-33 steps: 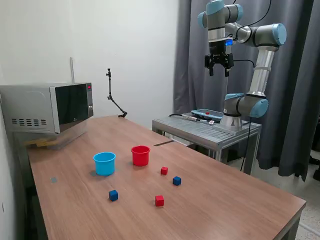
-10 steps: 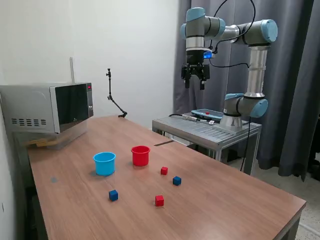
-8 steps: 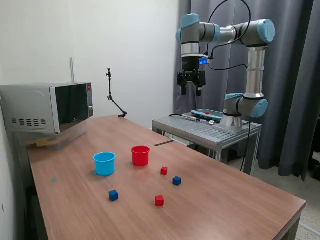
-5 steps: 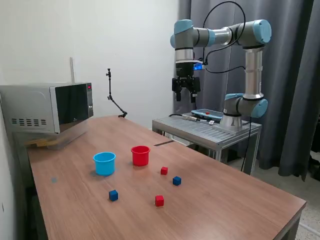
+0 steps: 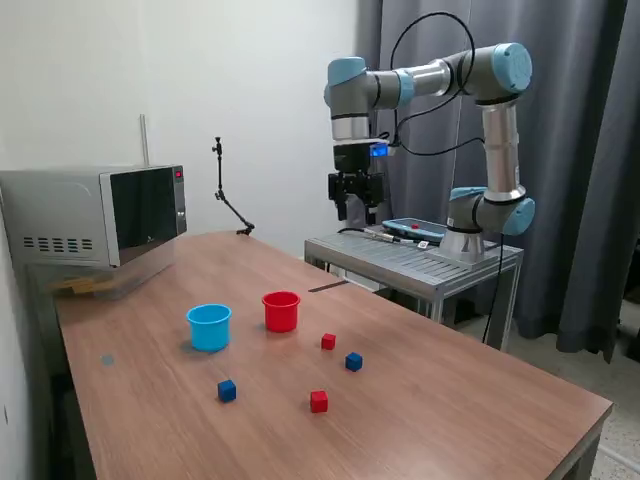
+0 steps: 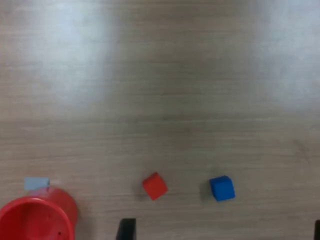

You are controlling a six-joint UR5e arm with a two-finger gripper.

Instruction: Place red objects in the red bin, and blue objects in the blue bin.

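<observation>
Wooden worktop (image 5: 450, 400) carrying all task things. Red cup (image 5: 281, 311) beside blue cup (image 5: 209, 327), apart. Four cubes loose nearby: red cube (image 5: 328, 342), blue cube (image 5: 353, 362), second red cube (image 5: 319, 402), second blue cube (image 5: 227, 391). Hand (image 5: 355, 210) high above worktop's far edge, released, fingers apart, grasping nothing. Microwave (image 5: 95, 214) at exterior view's left.

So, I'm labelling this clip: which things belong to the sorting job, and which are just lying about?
Job: red cup, light blue cup, two red cubes, two dark blue cubes, pincer.

Lying about: microwave, thin black stand, metal cart, tablet.
</observation>
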